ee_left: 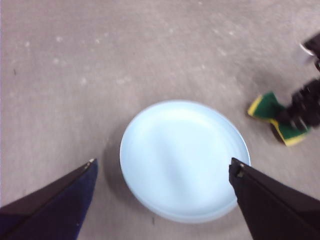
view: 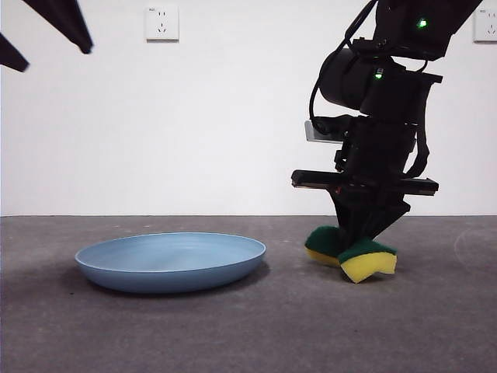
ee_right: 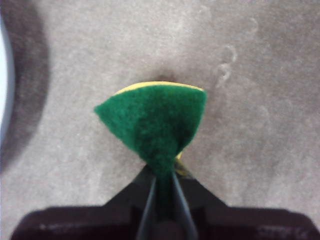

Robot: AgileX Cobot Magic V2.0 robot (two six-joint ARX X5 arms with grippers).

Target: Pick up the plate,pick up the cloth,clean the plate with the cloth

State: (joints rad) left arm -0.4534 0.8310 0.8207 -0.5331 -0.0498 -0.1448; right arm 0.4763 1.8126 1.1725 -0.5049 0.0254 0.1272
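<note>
A large, round, shallow light-blue plate (view: 171, 261) with a smooth raised rim lay flat on the grey, speckled table (view: 248, 334), to the left in the front view. Nothing lay in it; its pale inner surface was bare and slightly glossy.

To the right of the plate, near it but not touching, the right gripper (view: 362, 237) had its two black jaws squeezed together on a small rectangular sponge (view: 353, 255) of yellow foam with a dark green scouring layer. The sponge was pinched across its middle, so that its two ends flared out on either side of the jaws and the green layer bulged upward. From the right wrist camera the green face (ee_right: 152, 117) spread like a fan above the closed jaws, with only a thin yellow edge showing behind it. I could not tell whether the sponge's underside was touching the table or just above it.

The left gripper (ee_left: 162, 167) hung high above the plate, its two dark jaws wide apart and holding nothing; through the gap between them the whole plate (ee_left: 184, 160) was visible, with the pinched sponge (ee_left: 272, 117) off to one side. In the front view this arm showed only as black tips at the upper left corner.

A white wall (view: 233, 109) with a power socket (view: 161, 22) stood behind the table.
</note>
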